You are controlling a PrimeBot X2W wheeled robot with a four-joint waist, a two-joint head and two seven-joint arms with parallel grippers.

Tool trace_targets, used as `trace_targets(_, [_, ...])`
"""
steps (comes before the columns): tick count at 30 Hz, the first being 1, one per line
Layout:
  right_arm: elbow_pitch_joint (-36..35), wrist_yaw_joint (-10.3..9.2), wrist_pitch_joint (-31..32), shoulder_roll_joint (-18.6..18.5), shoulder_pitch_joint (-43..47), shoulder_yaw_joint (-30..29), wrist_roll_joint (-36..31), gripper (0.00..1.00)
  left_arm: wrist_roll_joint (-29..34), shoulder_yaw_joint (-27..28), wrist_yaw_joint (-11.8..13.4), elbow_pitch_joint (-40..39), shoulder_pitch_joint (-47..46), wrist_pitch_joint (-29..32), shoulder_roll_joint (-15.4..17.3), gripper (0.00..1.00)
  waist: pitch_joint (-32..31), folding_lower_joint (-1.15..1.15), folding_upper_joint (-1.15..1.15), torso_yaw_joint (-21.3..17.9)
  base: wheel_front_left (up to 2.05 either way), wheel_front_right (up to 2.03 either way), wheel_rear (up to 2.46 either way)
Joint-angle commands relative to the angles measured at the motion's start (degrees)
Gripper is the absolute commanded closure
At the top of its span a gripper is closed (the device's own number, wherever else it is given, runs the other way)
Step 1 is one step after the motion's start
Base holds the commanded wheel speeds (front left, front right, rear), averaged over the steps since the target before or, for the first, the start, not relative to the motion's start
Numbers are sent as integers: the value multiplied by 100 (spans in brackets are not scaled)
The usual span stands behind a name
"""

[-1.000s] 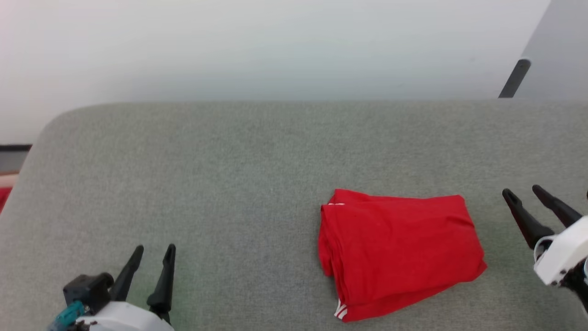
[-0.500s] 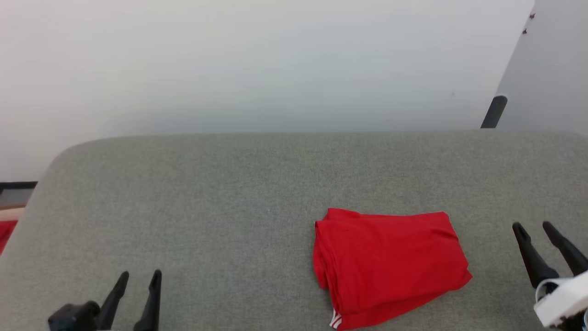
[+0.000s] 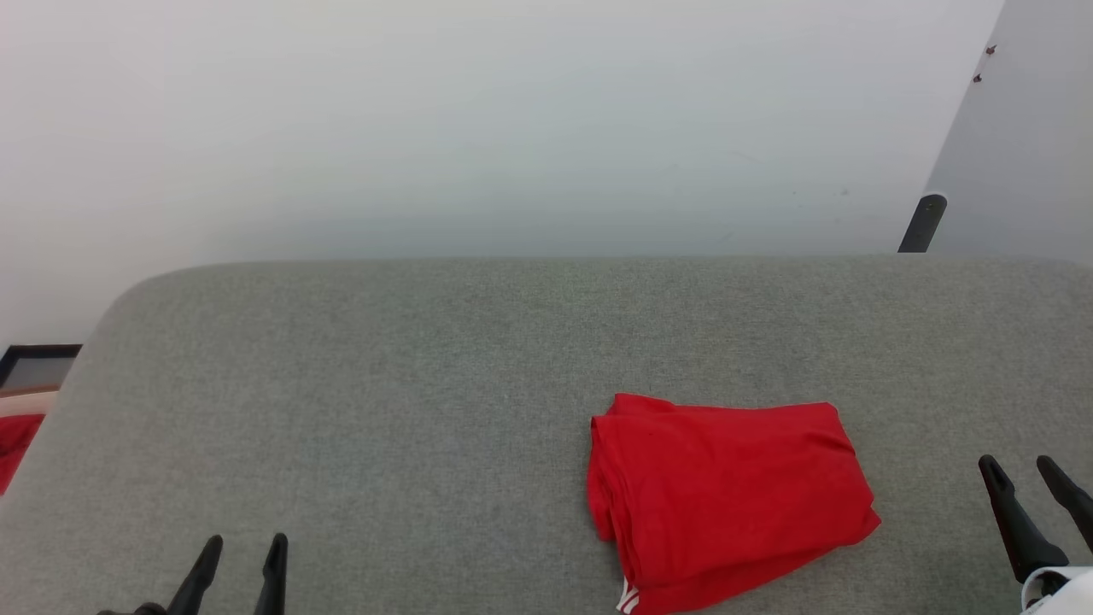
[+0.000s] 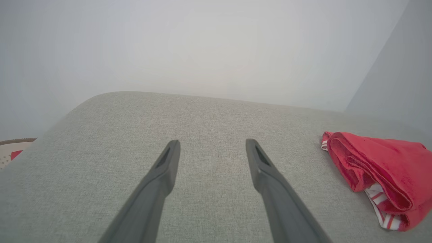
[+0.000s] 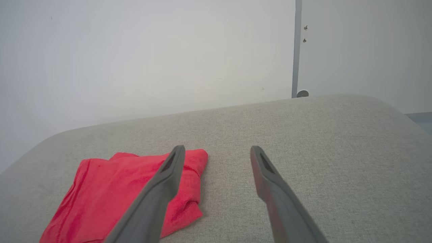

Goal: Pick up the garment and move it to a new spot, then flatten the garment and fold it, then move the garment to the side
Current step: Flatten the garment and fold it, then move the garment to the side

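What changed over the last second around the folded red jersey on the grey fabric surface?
The left gripper and right gripper both drew back toward the robot, open and empty; the head camera also shifted. The folded red jersey stayed put on the grey fabric surface, untouched.

Folded garment (image 5: 101, 192) beside parted right pincer (image 5: 217, 147)

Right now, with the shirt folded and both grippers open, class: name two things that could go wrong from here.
1. The garment has loose layers, with striped trim poking out of the fold; a pinch on the top layer alone could pull the fold open.
2. The right gripper hangs open close beside the garment; a sideways swing might snag it and drag it across the grey surface.
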Motion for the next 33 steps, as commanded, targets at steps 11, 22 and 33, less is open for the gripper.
trace_targets(11, [-381,-5,337,237,205,-342,-253,0,-85,-3,58,-199,70,82,38,0,28,0,0,12,0,0,0])
trace_targets(22, [-506,-5,469,365,223,-449,-303,0,-136,-12,78,-214,58,72,74,0,55,0,0,37,0,0,0])
trace_targets(33, [-568,-5,183,437,239,-539,-590,0,-163,-33,104,-240,35,60,94,0,76,0,0,34,0,0,0])
